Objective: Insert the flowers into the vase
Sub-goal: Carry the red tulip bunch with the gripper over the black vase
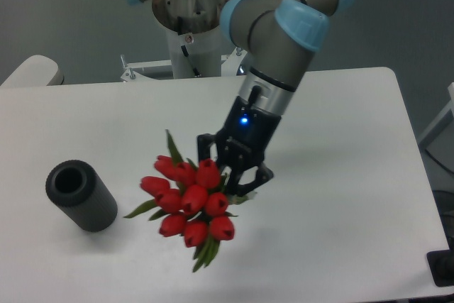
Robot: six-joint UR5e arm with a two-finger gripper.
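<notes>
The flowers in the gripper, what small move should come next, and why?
Probably carry the flowers farther left toward the vase. The gripper holds the bunch well right of the vase's open mouth, with bare table between them.

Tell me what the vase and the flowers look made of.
The vase: dark grey-black and matte, with thick walls, possibly rubber, foam or plastic. The flowers: evenly red, uniform buds with stiff green leaves, so probably artificial plastic or fabric, though real cannot be excluded.
</notes>
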